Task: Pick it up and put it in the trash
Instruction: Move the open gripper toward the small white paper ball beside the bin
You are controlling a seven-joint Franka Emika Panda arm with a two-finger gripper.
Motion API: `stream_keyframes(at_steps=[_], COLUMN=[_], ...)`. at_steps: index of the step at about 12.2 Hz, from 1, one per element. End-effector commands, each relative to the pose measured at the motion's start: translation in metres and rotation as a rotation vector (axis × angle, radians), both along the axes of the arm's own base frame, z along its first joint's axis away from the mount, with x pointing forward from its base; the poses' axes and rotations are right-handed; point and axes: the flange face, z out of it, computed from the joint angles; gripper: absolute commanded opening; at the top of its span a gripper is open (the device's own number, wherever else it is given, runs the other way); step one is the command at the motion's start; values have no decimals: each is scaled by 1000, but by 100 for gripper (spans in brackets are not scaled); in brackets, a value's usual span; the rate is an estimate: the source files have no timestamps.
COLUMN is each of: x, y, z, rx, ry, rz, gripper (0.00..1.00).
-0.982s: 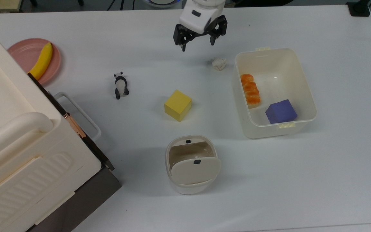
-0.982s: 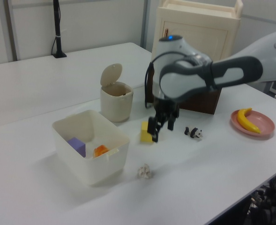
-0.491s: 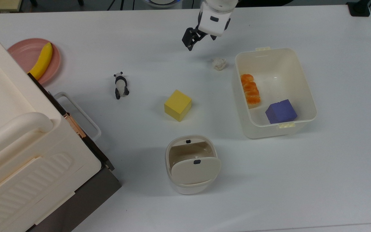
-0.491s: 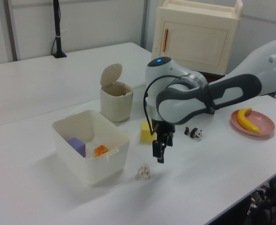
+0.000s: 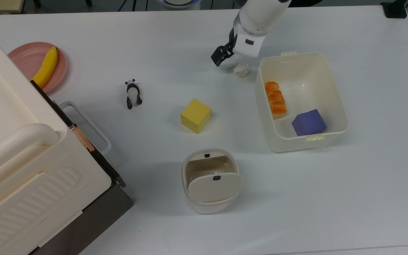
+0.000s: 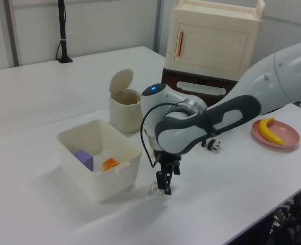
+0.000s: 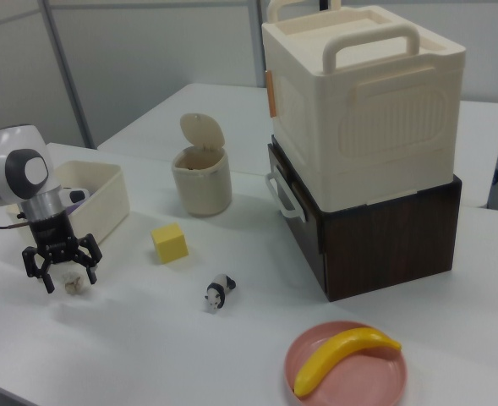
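Observation:
The crumpled off-white paper wad (image 5: 241, 69) lies on the white table beside the tub's left wall in the top view. My gripper (image 5: 231, 58) hangs low right over it, open. In the right view the wad (image 7: 73, 286) sits between the spread black fingers (image 7: 37, 269) of the gripper (image 7: 62, 275); I cannot tell whether they touch it. In the left view the gripper (image 6: 165, 182) partly hides the wad (image 6: 153, 190). The trash (image 5: 211, 180), a small cream bin with its flap lid swung open, stands nearer the front (image 6: 125, 104) (image 7: 201, 173).
A cream tub (image 5: 335, 88) holds orange pieces and a purple cube right beside the wad. A yellow cube (image 5: 195, 115) lies roughly between wad and bin, a panda figurine off to the side. A banana on a pink plate (image 5: 25, 56) and a large cream box (image 5: 20, 159) fill the top view's left.
The gripper has swung toward the tub, turned, and come down until its fingers straddle the wad. The wad and everything else stayed put.

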Motion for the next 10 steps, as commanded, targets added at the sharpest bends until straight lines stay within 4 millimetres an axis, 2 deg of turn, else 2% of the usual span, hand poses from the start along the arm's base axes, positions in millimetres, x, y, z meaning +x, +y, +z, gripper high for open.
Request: stream_keyframes(at_steps=[1,10], x=[12,22], y=[14,24], z=[-4,-1], rx=[-30,25], ry=[-43,-121], rz=[-15,-27], gripper=[100,100])
